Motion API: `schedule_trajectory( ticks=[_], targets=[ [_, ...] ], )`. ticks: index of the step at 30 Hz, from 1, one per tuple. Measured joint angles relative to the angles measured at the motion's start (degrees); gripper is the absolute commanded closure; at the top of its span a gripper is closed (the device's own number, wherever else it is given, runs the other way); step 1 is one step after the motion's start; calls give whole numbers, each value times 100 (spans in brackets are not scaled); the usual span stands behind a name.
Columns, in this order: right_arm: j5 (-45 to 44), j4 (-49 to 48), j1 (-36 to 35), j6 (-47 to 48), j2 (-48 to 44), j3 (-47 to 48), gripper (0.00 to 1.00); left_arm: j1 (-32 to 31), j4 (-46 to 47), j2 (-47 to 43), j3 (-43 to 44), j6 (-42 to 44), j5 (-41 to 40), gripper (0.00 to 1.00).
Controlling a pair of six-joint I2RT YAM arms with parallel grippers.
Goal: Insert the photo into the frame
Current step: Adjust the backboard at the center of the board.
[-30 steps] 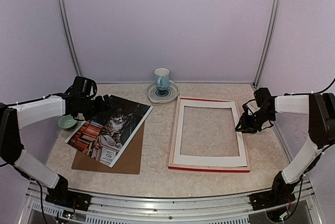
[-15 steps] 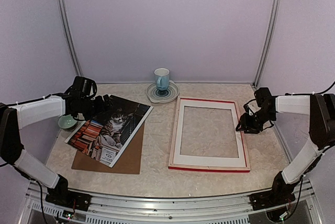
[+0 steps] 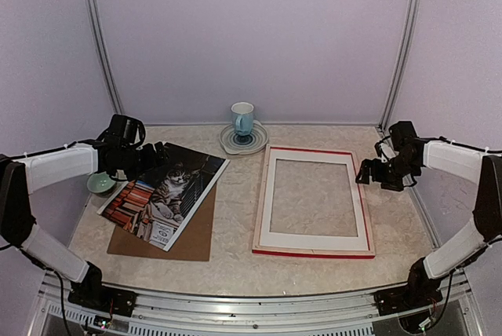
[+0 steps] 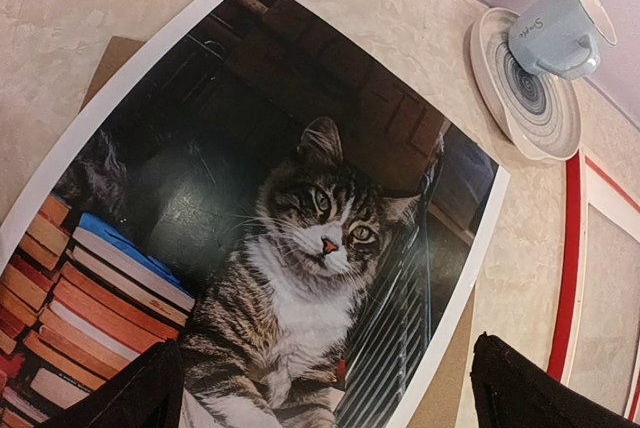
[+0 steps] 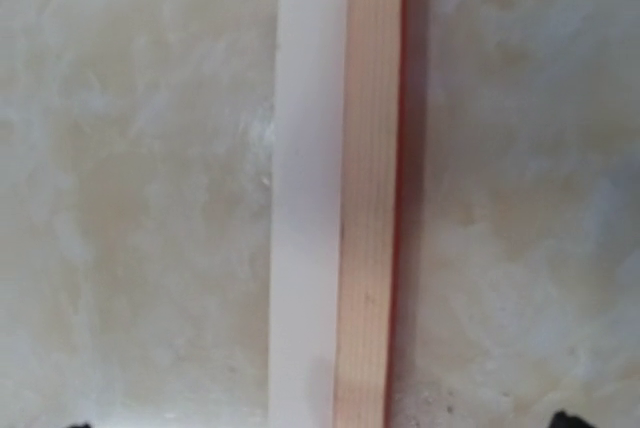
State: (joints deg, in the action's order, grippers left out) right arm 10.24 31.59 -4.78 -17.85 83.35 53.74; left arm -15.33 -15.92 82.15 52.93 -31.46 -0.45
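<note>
Nearest on the left half of the bench (image 3: 235,218), a brown backing board (image 3: 192,238) is laid flat. The photo (image 3: 166,195) is laid picture side up, askew, with its near part over the board and its far corner pointed toward the middle of the far edge. It is kept well apart from the frame (image 3: 314,253), which is laid on the right half of the bench with its pale wood reverse up and its red edges showing at the near and far sides. A white mat (image 3: 314,239) is seated inside the frame, and the bench is seen through its window.

The left gripper (image 3: 155,155) is held low over the photo's far left part, jaws spread wide with the cat's picture between them; whether the print is touched cannot be told. The right gripper (image 3: 367,175) is held above the frame's right rail, jaws spread wide and nothing pinched.

A small green bowl (image 3: 100,184) is partly hidden behind the left arm at the left edge. At the middle of the far edge a blue-and-white cup (image 3: 242,118) is stood on a saucer (image 3: 227,141).
</note>
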Motion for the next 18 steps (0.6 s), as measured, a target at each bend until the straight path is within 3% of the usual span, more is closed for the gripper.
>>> schedule_trajectory(
  ticks=[9,18],
  targets=[
    [-234,-46,0,4,-647,0,1,-2,0,0,0,2,-9,1],
    [-599,-380,-33,114,-1947,-85,1,-81,-4,0,0,13,-225,1]
  ],
)
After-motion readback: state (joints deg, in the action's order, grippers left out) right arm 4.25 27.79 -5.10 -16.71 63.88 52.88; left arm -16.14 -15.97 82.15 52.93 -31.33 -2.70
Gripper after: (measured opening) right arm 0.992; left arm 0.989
